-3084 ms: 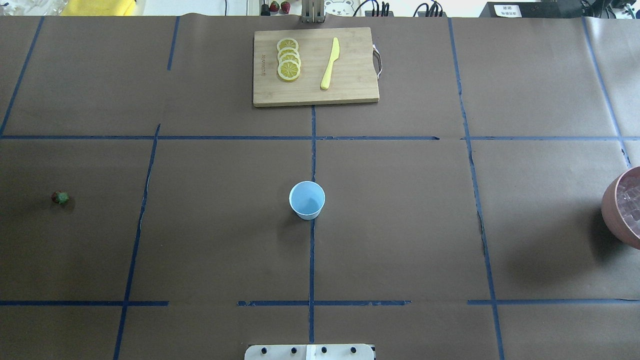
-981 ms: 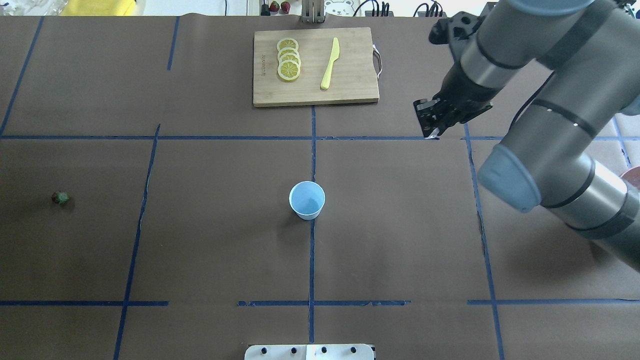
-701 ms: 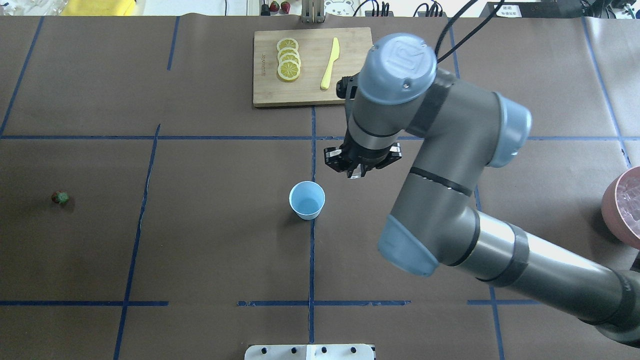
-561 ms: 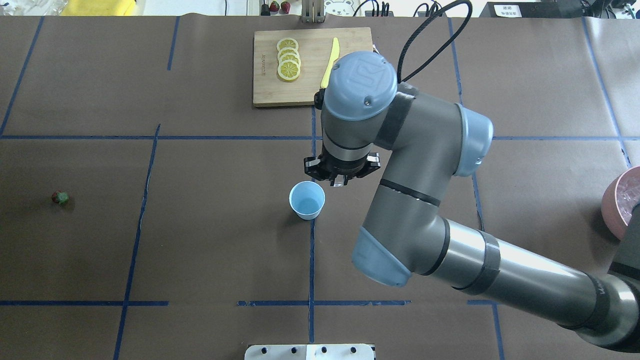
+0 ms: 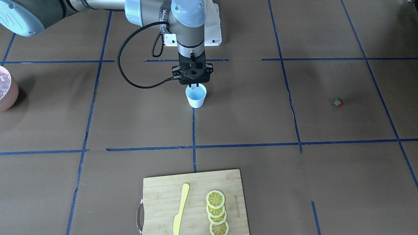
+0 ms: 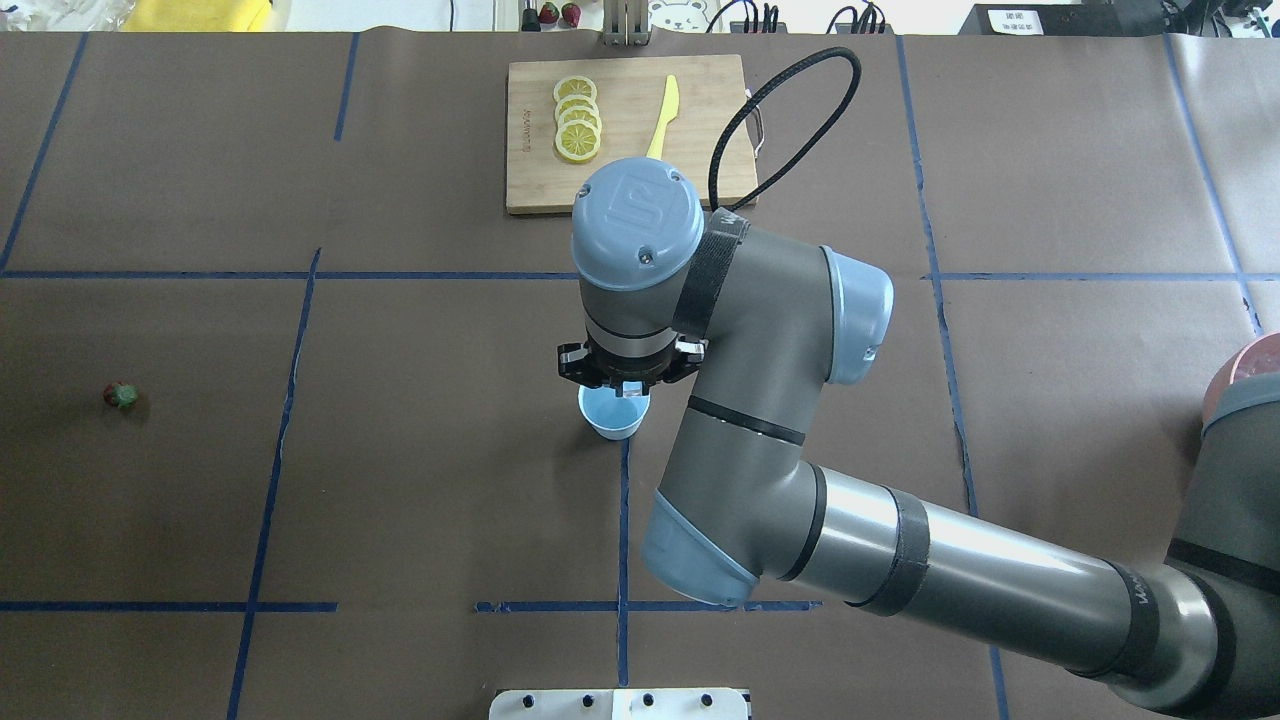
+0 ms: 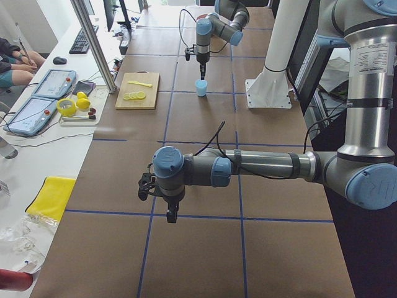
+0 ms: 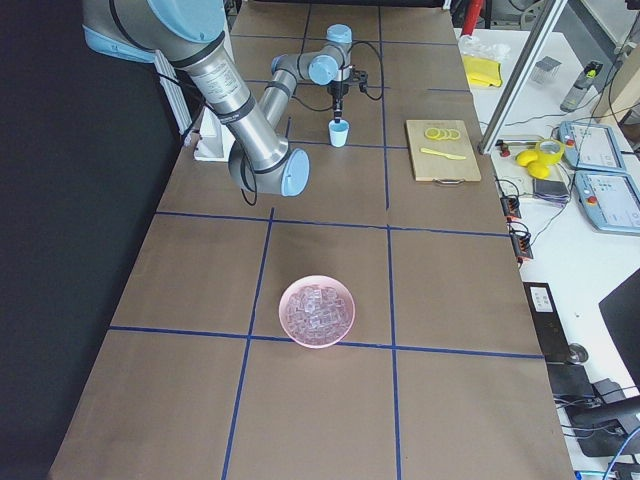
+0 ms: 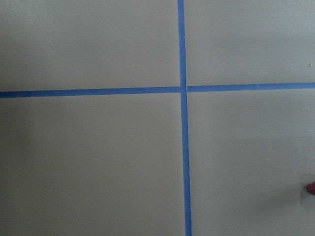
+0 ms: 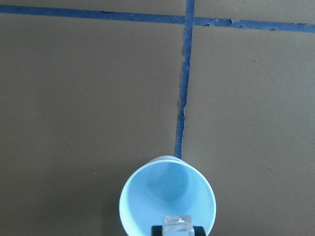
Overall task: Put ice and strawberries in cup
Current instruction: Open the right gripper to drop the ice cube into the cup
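Observation:
The white cup (image 6: 612,424) stands at the table's middle and also shows in the front view (image 5: 196,97). My right gripper (image 6: 622,388) hangs just above its mouth, shut on one clear ice cube (image 10: 177,221); in the right wrist view the cube sits over the cup's near rim (image 10: 167,194). The cup's inside looks empty. More ice (image 8: 316,308) fills the pink bowl (image 8: 300,335). The tiny red strawberry (image 6: 121,396) lies far to the left on the table. My left gripper (image 7: 170,214) hovers over the table's left end; I cannot tell whether it is open or shut.
A wooden cutting board (image 6: 540,185) at the back holds several lemon slices (image 6: 577,118) and a yellow knife (image 6: 667,105). The right arm's elbow and forearm span the table's right half. The strawberry's edge shows at the right border of the left wrist view (image 9: 311,187).
My right arm came in from the right with the ice cube, swept left across the table and now stands over the cup. The cup and strawberry have not moved.

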Robot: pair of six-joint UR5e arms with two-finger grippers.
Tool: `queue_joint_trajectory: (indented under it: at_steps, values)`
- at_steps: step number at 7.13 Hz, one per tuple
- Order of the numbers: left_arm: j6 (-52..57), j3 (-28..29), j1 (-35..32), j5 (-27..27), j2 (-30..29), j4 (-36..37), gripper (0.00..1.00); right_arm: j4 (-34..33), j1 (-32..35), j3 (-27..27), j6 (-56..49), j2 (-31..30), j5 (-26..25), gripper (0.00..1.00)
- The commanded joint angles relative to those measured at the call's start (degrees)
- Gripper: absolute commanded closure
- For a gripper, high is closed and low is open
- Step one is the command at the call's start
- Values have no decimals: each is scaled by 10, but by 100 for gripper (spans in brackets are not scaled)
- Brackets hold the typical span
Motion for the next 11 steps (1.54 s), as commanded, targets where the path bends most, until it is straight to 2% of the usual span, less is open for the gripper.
queue_joint_trajectory:
  at_steps: [1, 2, 3, 4, 7, 8, 9, 11]
  values:
    - [0, 0, 0, -1, 0, 0, 0, 2, -2, -3, 1, 0, -1, 97]
    - [1, 0, 0, -1, 0, 0, 0, 2, -2, -3, 1, 0, -1, 88]
    - [1, 0, 0, 0, 0, 0, 0, 2, -2, -3, 1, 1, -1, 67]
    - [1, 0, 0, 0, -1, 0, 0, 3, -2, -3, 1, 2, -1, 59]
    - [0, 0, 0, 0, -1, 0, 0, 4, -1, -3, 1, 2, -1, 49]
    - [0, 0, 0, 0, -1, 0, 0, 4, -1, -1, 1, 0, -1, 11]
    - [0, 0, 0, 0, -1, 0, 0, 2, 1, 4, 1, 0, -2, 0]
    - [0, 0, 0, 0, -1, 0, 0, 2, 2, 4, 1, 0, -1, 0]
